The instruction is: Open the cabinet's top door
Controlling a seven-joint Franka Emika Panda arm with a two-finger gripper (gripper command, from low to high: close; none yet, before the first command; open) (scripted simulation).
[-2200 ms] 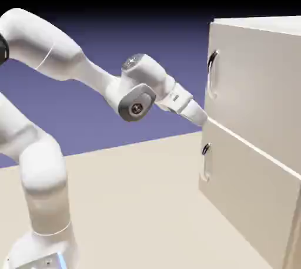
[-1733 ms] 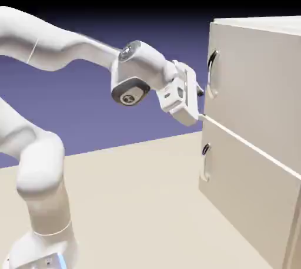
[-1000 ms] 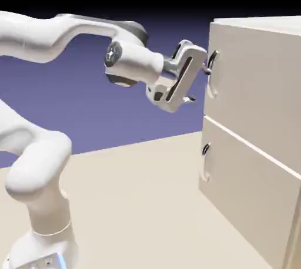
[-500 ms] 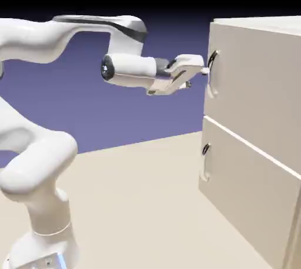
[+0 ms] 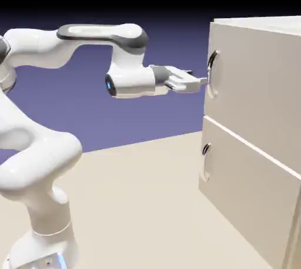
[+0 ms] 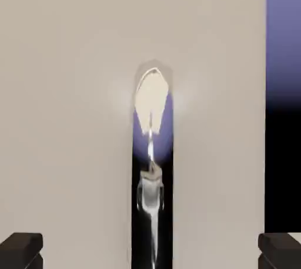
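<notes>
Hand view shows the spread fingers [image 6: 21, 249] flanking the top door [image 6: 70, 115]'s silver handle [image 6: 151, 168], not touching it.

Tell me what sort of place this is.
Most likely a rendered simulation test scene, not a real room: a plain beige box-shaped cabinet with curved silver handles stands on a bare beige table, a white robot arm reaches toward it, and behind is only a flat blue-violet backdrop.
</notes>
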